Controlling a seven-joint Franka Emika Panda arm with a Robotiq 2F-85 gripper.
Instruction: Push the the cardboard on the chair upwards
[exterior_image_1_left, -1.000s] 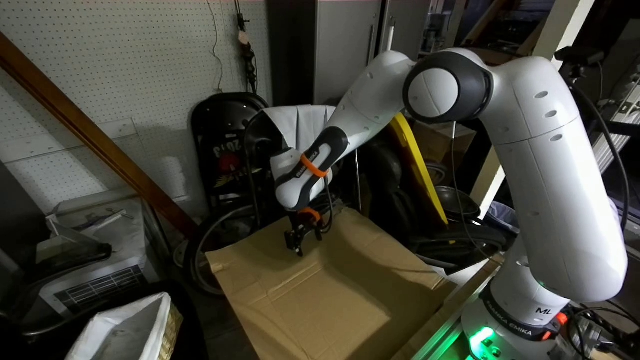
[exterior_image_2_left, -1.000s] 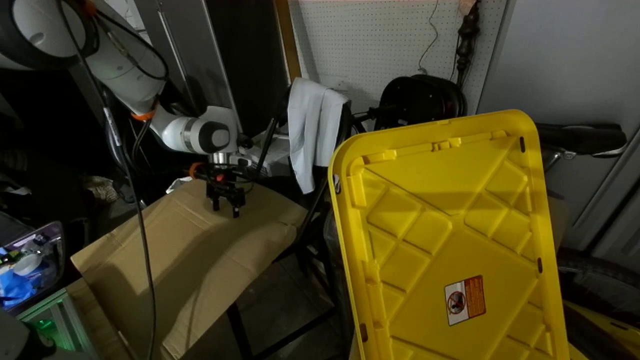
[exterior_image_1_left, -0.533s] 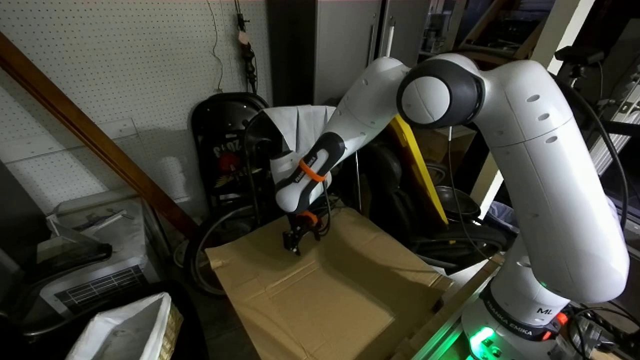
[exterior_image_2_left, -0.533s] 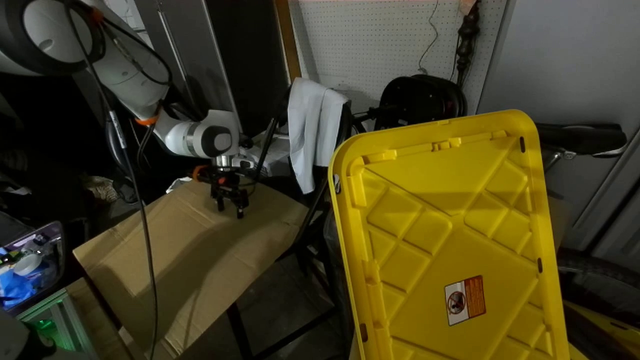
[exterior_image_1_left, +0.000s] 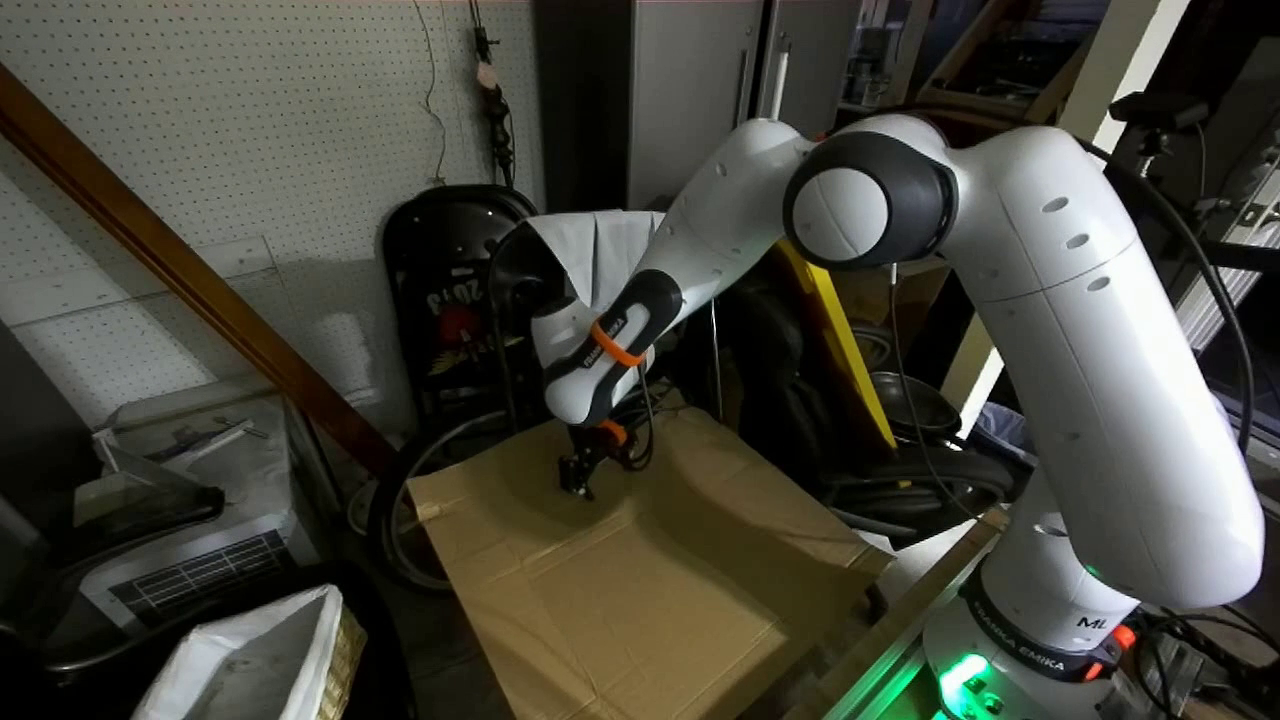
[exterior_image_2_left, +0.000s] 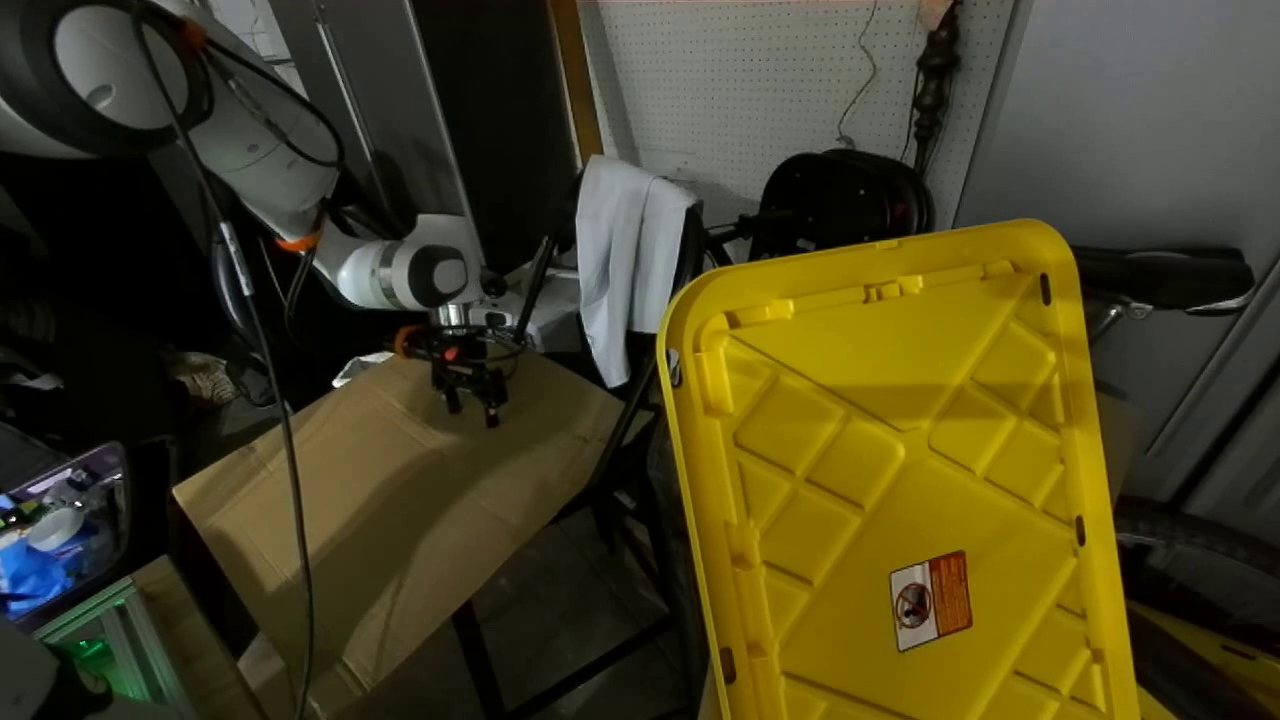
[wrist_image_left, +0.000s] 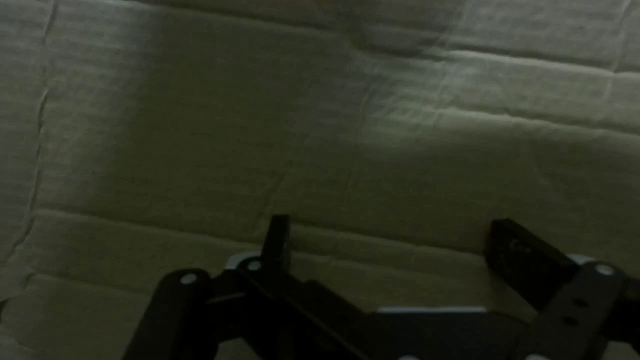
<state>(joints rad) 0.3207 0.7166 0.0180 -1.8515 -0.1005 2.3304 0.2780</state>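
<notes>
Gripper (wrist_image_left: 390, 225) pointing downward over the cardboard (exterior_image_1_left: 640, 590), its two fingers (wrist_image_left: 276, 245) spread wide, with only the sheet visible between them. The wrist view is dark, so contact between fingertips and cardboard cannot be confirmed. The cardboard, broad and creased, lies on the black chair (exterior_image_2_left: 478, 660) and hides its seat; the gripper stands over the part toward the backrest.

Arm (exterior_image_1_left: 1080, 300) rising from a green-lit base, bent at a high elbow, the forearm sloping down to the wrist. A wooden board (exterior_image_1_left: 900, 625) lies beside the base, near the closest edge of the cardboard.

Surroundings: white cloth (exterior_image_2_left: 630, 260) draped over the chair's backrest, apart from the gripper; cable (exterior_image_2_left: 285, 430) hanging in front of the cardboard in an exterior view; yellow lid (exterior_image_2_left: 900, 450) standing tilted beside the chair, large in the foreground; wheel (exterior_image_1_left: 383, 520) partly hidden behind a side of the cardboard; lined basket (exterior_image_1_left: 343, 655) apart from the sheet; wooden beam (exterior_image_1_left: 190, 270) slanting before the pegboard (exterior_image_1_left: 270, 130).
</notes>
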